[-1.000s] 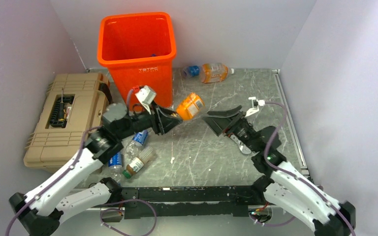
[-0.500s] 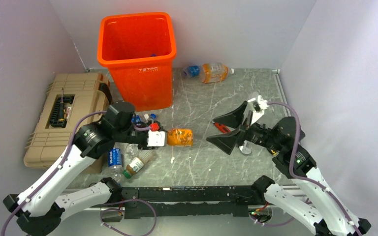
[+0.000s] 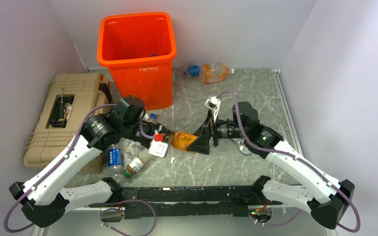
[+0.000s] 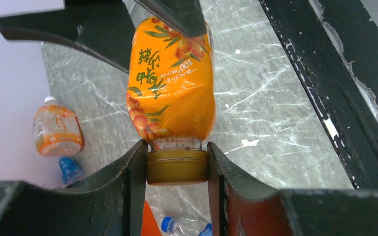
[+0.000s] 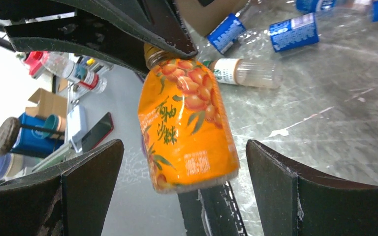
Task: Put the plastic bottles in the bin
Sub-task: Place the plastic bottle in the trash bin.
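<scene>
An orange juice bottle (image 3: 181, 140) with a fruit label hangs sideways over the table's middle. My left gripper (image 3: 165, 140) is shut on its amber cap (image 4: 177, 166), one finger on each side. My right gripper (image 3: 199, 140) is open, and its wide jaws stand either side of the bottle's base (image 5: 187, 128) without touching it. The orange bin (image 3: 147, 78) stands at the back left. Another orange bottle (image 3: 211, 72) lies by the back wall. Clear bottles with blue labels (image 3: 115, 160) and one with a white label (image 3: 139, 164) lie under my left arm.
A tan ribbed toolbox case (image 3: 64, 118) sits at the left edge beside the bin. The black frame rail (image 3: 187, 194) runs along the near edge. In the right wrist view the clear bottles (image 5: 246, 71) lie just beyond the held one.
My left gripper carried the orange bottle down and away from the bin to the table's middle. My right arm swung left, bringing its open jaws around the bottle's base.
</scene>
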{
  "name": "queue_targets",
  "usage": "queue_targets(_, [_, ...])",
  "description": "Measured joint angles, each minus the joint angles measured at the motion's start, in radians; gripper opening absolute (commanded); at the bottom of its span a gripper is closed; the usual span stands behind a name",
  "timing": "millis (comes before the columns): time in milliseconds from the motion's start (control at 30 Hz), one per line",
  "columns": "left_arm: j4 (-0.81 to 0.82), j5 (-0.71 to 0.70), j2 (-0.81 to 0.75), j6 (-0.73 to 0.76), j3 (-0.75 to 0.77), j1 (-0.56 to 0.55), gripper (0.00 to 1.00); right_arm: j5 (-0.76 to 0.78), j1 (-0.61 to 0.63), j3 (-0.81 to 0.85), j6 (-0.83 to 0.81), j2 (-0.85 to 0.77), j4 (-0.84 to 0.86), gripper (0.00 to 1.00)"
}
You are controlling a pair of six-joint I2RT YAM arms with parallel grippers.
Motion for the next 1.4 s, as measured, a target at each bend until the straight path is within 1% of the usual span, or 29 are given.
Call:
queue_targets(233, [-0.044, -0.027, 0.021, 0.052, 0.013, -0.047, 0.00, -0.010, 0.068, 0.002, -0.011, 0.069, 0.023, 0.99])
queue_targets(300, [-0.052, -0.037, 0.022, 0.058, 0.013, -0.058, 0.00, -0.006, 0.077, 0.008, -0.028, 0.092, 0.010, 0.96])
queue_targets(500, [-0.068, -0.057, 0.021, 0.061, 0.012, -0.070, 0.00, 0.001, 0.103, 0.016, -0.072, 0.128, -0.024, 0.84])
queue_targets(567, [-0.070, -0.062, 0.020, 0.061, 0.012, -0.071, 0.00, 0.007, 0.113, 0.016, -0.082, 0.131, -0.033, 0.84])
queue_targets(633, [-0.072, -0.064, 0.020, 0.061, 0.012, -0.073, 0.00, 0.007, 0.121, 0.016, -0.093, 0.133, -0.042, 0.88])
queue_targets(700, [-0.074, -0.065, 0.018, 0.062, 0.012, -0.073, 0.00, 0.003, 0.127, 0.016, -0.102, 0.137, -0.050, 0.87])
queue_targets(733, [-0.074, -0.066, 0.018, 0.062, 0.012, -0.074, 0.00, 0.002, 0.131, 0.016, -0.106, 0.138, -0.053, 0.85])
queue_targets(967, [-0.082, -0.072, 0.016, 0.065, 0.011, -0.076, 0.00, 0.006, 0.146, 0.016, -0.123, 0.143, -0.064, 0.51])
queue_targets(1000, [-0.081, -0.073, 0.016, 0.066, 0.010, -0.077, 0.05, 0.008, 0.146, 0.016, -0.124, 0.143, -0.064, 0.48])
queue_targets(1033, [-0.080, -0.075, 0.016, 0.067, 0.010, -0.077, 0.16, 0.010, 0.146, 0.016, -0.124, 0.143, -0.064, 0.46])
queue_targets(1100, [-0.072, -0.079, 0.010, 0.066, 0.003, -0.077, 0.42, 0.017, 0.146, 0.016, -0.124, 0.142, -0.061, 0.42])
queue_targets(1133, [-0.063, -0.080, 0.002, 0.061, -0.005, -0.077, 0.87, 0.020, 0.147, 0.016, -0.126, 0.140, -0.061, 0.42])
queue_targets(1167, [-0.055, -0.081, -0.005, 0.058, -0.013, -0.077, 0.98, 0.025, 0.147, 0.015, -0.128, 0.135, -0.060, 0.41])
queue_targets(1300, [0.023, -0.086, -0.068, 0.012, -0.068, -0.078, 1.00, 0.081, 0.150, -0.004, -0.136, 0.079, -0.052, 0.37])
queue_targets(1400, [0.097, -0.100, -0.131, -0.053, -0.119, -0.079, 0.99, 0.163, 0.150, -0.063, -0.138, -0.037, -0.021, 0.37])
